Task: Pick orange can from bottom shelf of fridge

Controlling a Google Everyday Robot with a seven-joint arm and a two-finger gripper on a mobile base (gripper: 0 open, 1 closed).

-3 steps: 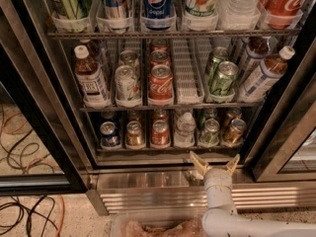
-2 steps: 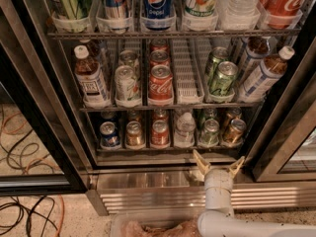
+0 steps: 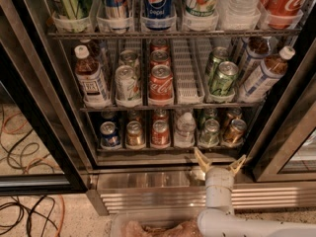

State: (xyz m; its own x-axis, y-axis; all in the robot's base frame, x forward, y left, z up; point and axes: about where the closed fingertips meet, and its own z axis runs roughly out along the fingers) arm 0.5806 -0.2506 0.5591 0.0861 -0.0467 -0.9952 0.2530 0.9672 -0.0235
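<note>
The gripper [image 3: 219, 158] is low in front of the fridge [image 3: 148, 180], at its steel ledge. Its two yellowish fingers [image 3: 199, 157] are spread wide in a V shape and hold nothing. The orange can [image 3: 234, 131] stands a little tilted at the right end of the bottom shelf [image 3: 168, 149], just above and behind the right finger, not touching it. A green can [image 3: 210, 132] is above the left finger. Further to the left of the fingers come a clear bottle [image 3: 185, 129], a red can [image 3: 160, 132], a similar amber can [image 3: 134, 134] and a blue can [image 3: 109, 135].
</note>
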